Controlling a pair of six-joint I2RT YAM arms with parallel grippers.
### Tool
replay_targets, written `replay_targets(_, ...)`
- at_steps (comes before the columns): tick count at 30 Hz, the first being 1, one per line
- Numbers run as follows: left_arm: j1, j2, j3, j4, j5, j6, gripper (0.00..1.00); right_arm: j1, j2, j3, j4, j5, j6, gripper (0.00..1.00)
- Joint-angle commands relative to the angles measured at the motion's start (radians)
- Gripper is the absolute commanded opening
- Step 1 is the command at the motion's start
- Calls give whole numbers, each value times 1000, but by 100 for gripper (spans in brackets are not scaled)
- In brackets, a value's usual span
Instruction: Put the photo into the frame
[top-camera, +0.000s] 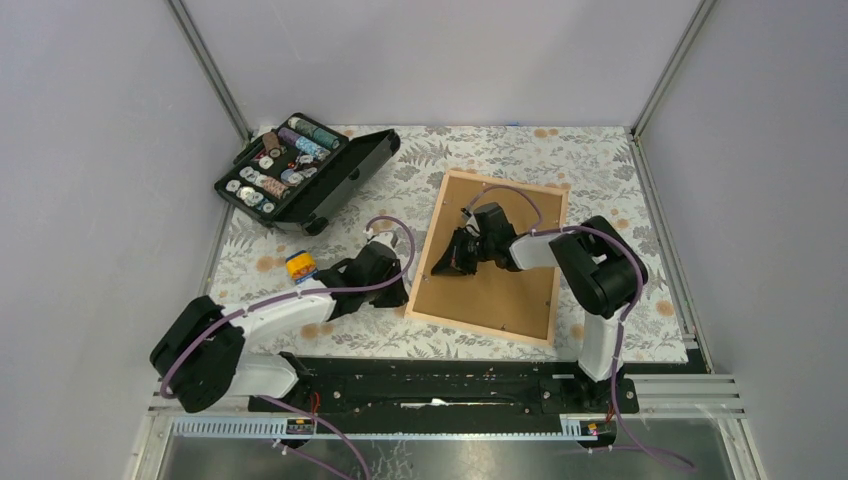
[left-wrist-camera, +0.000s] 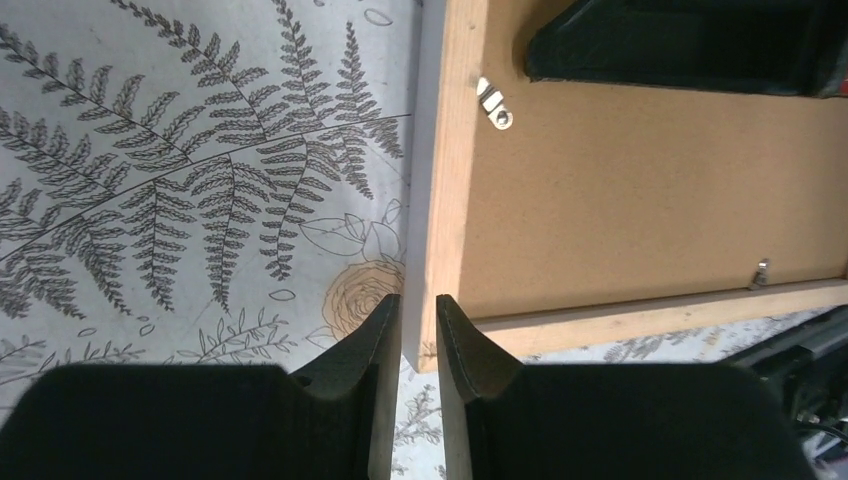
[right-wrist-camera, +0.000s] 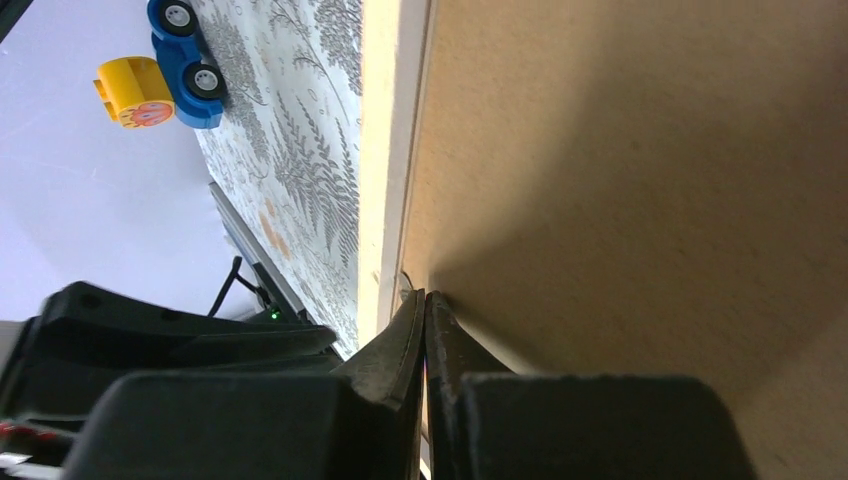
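Note:
The pale wood frame (top-camera: 480, 330) lies flat right of the table's centre, with the plain brown backing board (top-camera: 500, 290) filling it. The photo is hidden. My left gripper (top-camera: 398, 298) is at the frame's near-left corner. In the left wrist view the left gripper (left-wrist-camera: 419, 300) has its jaws almost closed, with the corner of the frame (left-wrist-camera: 450, 150) between them. My right gripper (top-camera: 440, 268) is over the board near the left rail. In the right wrist view the right gripper (right-wrist-camera: 425, 295) is shut and empty, its tip on the board (right-wrist-camera: 620, 150) beside the rail (right-wrist-camera: 385, 150).
An open black case (top-camera: 300, 170) of small parts sits at the back left. A yellow-and-blue toy car (top-camera: 300, 266) stands left of my left gripper. Metal clips (left-wrist-camera: 493, 103) sit on the frame's inner edge. Grey walls enclose the patterned table.

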Motion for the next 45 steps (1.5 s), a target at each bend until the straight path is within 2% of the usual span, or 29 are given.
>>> replay_targets(1,0,57,-26,111,0,-18,22,27,57,44,25,-4,0,4)
replay_targets(7,-1,62,-65,131,-24,-22,18,71,78,43,36,-3,13,2)
replay_targets(13,-1,93,-92,176,-6,-36,16,81,82,-41,219,-47,146,1)
replay_targets(16,-1,105,-92,179,-10,-30,15,81,71,-35,223,-42,145,1)
replay_targets(20,-1,63,-72,133,-36,-11,16,78,11,88,-60,56,-45,5)
replay_targets(25,-1,-11,-49,73,-64,5,18,77,-112,209,-420,250,-273,33)
replay_targets(28,0,-45,-45,57,-59,3,19,78,-157,225,-537,304,-342,40)
replay_targets(30,-1,-58,-52,68,-45,-4,19,80,-167,199,-554,276,-332,37)
replay_targets(34,-2,-38,-61,119,14,-29,20,112,-180,64,-379,188,-218,19)
replay_targets(37,-1,-3,-59,142,25,-34,20,146,-159,41,-303,209,-169,9)
replay_targets(42,-2,29,-65,159,26,-28,19,194,-140,-5,-185,286,-93,1)
replay_targets(45,-2,34,-78,175,26,-40,19,208,-120,-24,-149,358,-63,0)
